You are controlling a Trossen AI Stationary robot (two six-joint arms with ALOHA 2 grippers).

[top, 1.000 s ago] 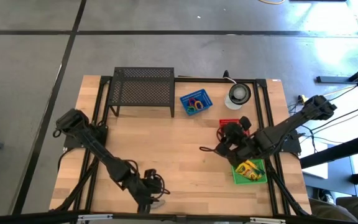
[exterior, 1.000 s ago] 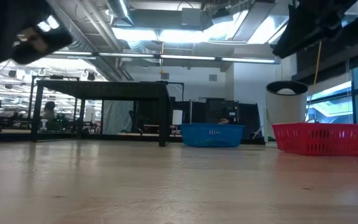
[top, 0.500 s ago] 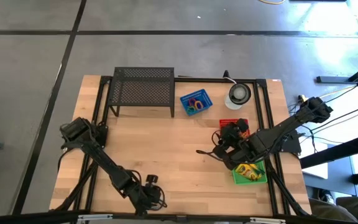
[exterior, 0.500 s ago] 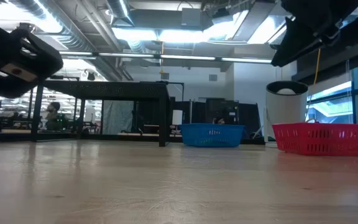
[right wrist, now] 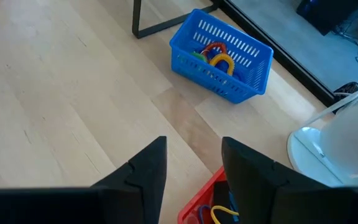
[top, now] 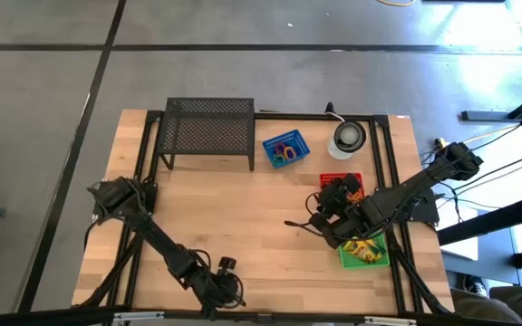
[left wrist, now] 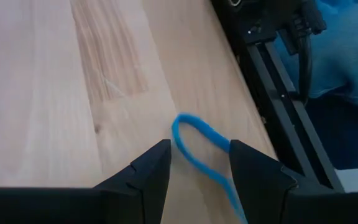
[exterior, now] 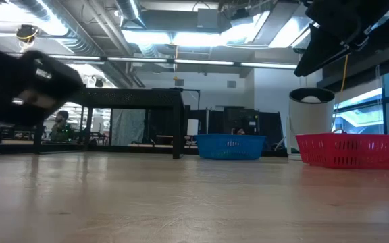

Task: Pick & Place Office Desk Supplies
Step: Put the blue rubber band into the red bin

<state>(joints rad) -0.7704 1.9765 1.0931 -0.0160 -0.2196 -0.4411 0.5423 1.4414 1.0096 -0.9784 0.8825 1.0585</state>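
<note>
Now my left gripper (left wrist: 199, 165) is at the bottom centre of the high view, near the table's (top: 243, 213) front edge, and its jaws stand apart with a blue rubber-band loop (left wrist: 201, 149) lying on the wood between the fingertips; I cannot tell if they touch it. My right gripper (right wrist: 192, 158) hangs at the centre right of the high view, its jaws spread with nothing between them, just beside the red basket (top: 347, 179) and above the green basket (top: 362, 253) that holds a yellow-green crayon box (top: 361, 246). The blue basket (top: 285, 148), upper centre, contains coloured loops (right wrist: 216, 55). The black mesh rack (top: 208, 129) stands at the upper left of the table.
</note>
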